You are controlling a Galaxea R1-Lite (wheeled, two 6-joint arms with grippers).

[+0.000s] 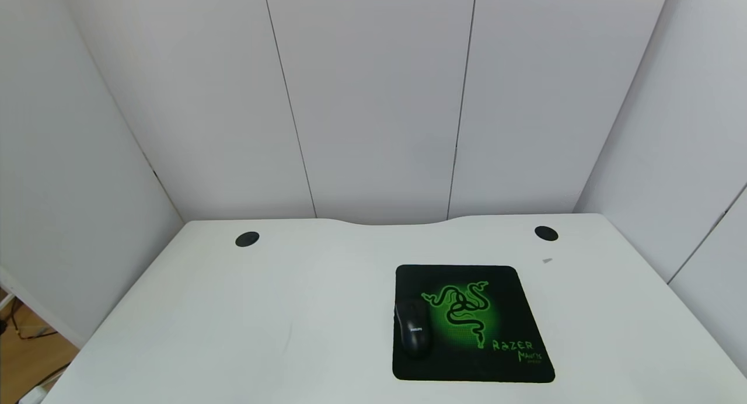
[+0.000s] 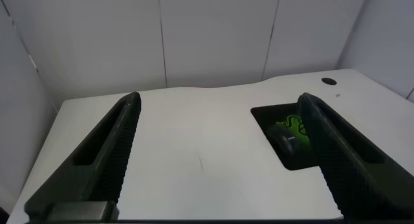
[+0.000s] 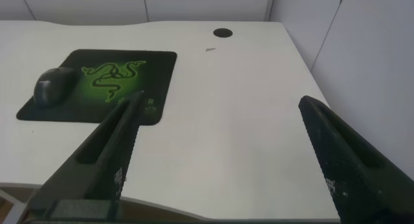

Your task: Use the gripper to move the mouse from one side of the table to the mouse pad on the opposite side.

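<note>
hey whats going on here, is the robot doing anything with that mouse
Nothing is being handled right now. The black mouse already lies on the Razer mouse pad, near the pad's left edge, on the right half of the white table. Neither arm shows in the head view. The left gripper is open and empty, held back above the table's left side, and the right gripper is open and empty over the near right part of the table. The move looks done.
</note>
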